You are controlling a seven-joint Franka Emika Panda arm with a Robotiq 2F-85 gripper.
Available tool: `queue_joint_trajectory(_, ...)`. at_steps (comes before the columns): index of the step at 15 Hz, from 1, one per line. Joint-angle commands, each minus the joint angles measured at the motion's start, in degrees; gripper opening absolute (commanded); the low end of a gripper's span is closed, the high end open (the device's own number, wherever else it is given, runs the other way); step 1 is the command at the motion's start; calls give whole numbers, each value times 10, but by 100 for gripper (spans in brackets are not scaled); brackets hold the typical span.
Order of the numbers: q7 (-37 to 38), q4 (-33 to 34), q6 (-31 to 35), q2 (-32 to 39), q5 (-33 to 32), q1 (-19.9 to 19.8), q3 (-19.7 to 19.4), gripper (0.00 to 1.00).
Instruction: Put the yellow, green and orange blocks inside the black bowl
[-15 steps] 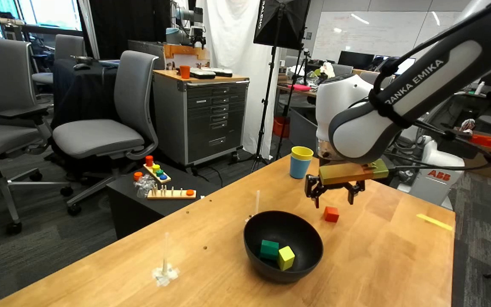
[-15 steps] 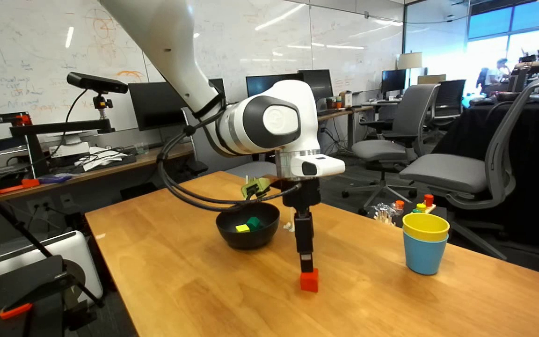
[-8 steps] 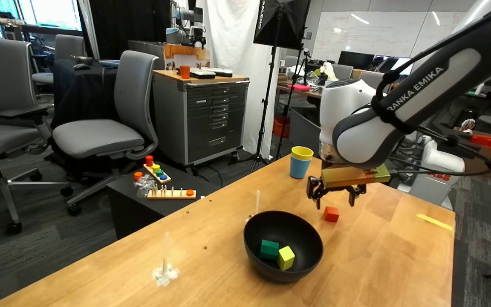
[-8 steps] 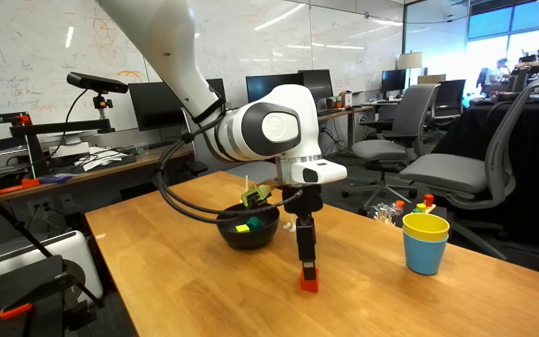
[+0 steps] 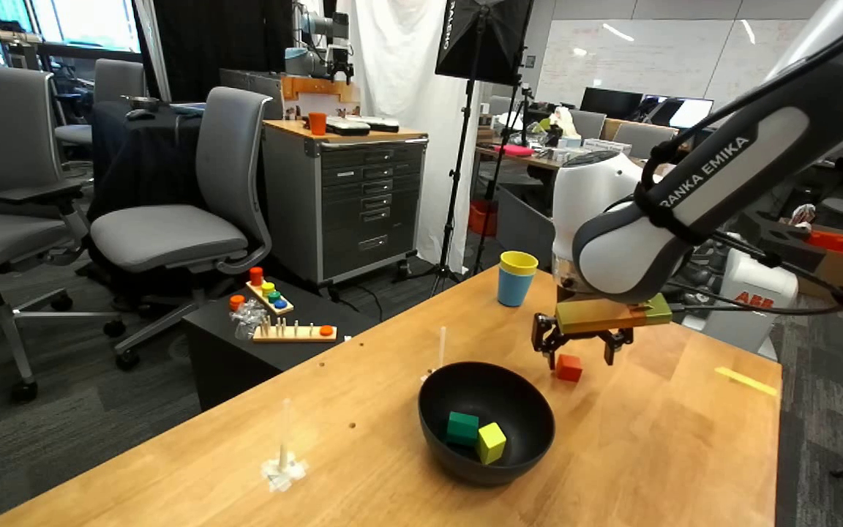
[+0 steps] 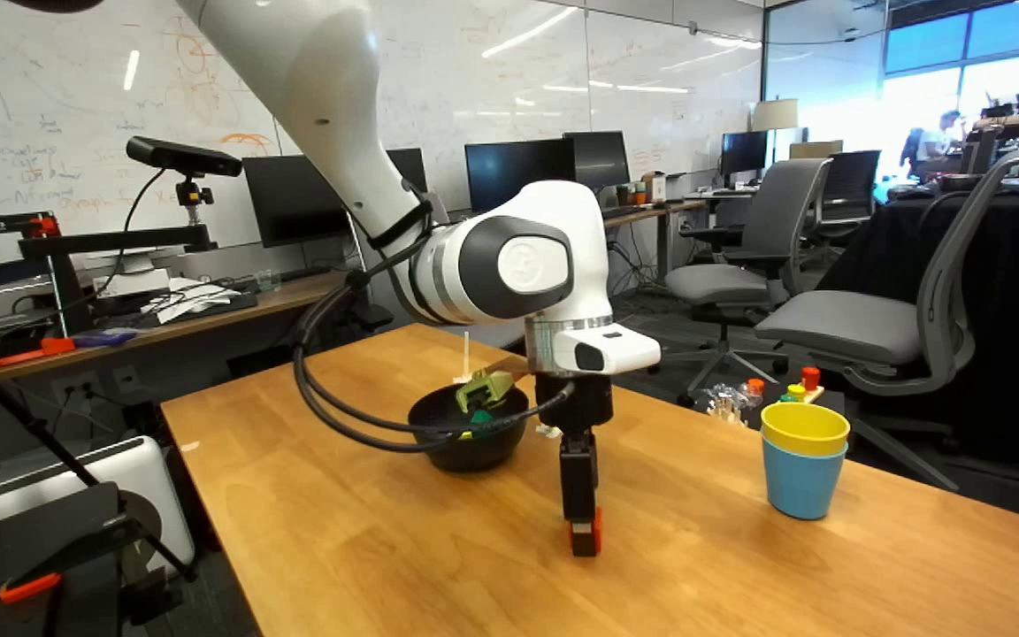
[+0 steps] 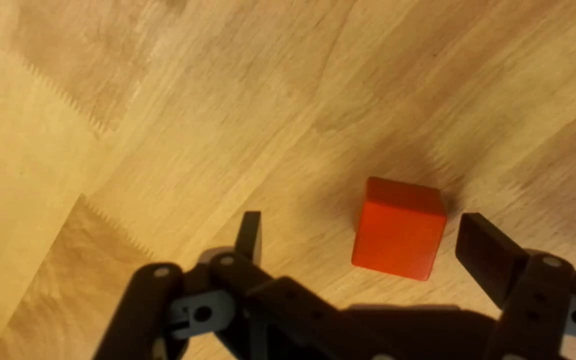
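The orange block (image 5: 568,368) sits on the wooden table; a sliver of it shows behind the gripper finger in an exterior view (image 6: 598,529). In the wrist view the orange block (image 7: 400,235) lies between the open fingers, much closer to the right one, with a gap on both sides. My gripper (image 7: 361,220) is open and low at the block; it also shows in both exterior views (image 5: 581,361) (image 6: 584,547). The black bowl (image 5: 531,406) (image 6: 470,456) holds the green block (image 5: 462,428) (image 6: 480,418) and the yellow block (image 5: 491,443), side by side.
Stacked yellow and blue cups (image 5: 515,284) (image 6: 801,478) stand near the table edge. Thin upright sticks (image 5: 283,443) (image 5: 442,348) are taped to the table near the bowl. A flat yellow strip (image 5: 746,381) lies on the table. An arm cable (image 6: 359,429) hangs in front of the bowl.
My gripper has come down from above the orange block to around it, still open. The bowl and the blocks have not moved.
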Motion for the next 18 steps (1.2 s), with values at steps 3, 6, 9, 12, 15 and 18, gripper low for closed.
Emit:
queue_joint_trajectory(3, -6, 10, 4, 13, 20, 0, -1, 66)
queue_joint_trajectory(6, -7, 11, 8, 12, 26, 0, 1, 42)
queue_joint_trajectory(9, -8, 10, 12, 10, 30, 0, 1, 18)
queue_joint_trajectory(12, -12, 10, 9, 7, 32, -1, 3, 17)
queue_joint_trajectory(15, -26, 3, 4, -8, 33, 1, 11, 17)
queue_joint_trajectory(18, -49, -11, 6, -39, 31, 7, 26, 17)
